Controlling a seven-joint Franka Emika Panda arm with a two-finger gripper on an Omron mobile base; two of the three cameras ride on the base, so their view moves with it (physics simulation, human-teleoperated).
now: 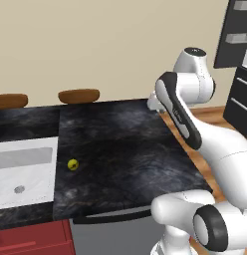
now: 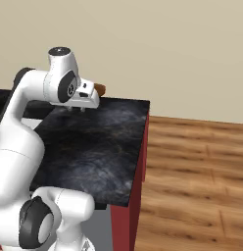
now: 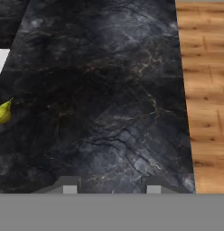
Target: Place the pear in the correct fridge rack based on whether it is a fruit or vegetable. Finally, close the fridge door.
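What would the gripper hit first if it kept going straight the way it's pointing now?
Most likely the bare black counter. In the hand view the open gripper faces dark stone; the pear lies well off to one side, by the sink. Depth to the surface is unclear.

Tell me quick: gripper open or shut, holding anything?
Gripper: open, empty, above the dark counter; the pear lies apart on it.

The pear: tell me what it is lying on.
The pear lies on the dark marbled counter, beside the white sink. The patch of counter under the pear is covered by it. The open gripper hangs above bare counter, apart from the pear.
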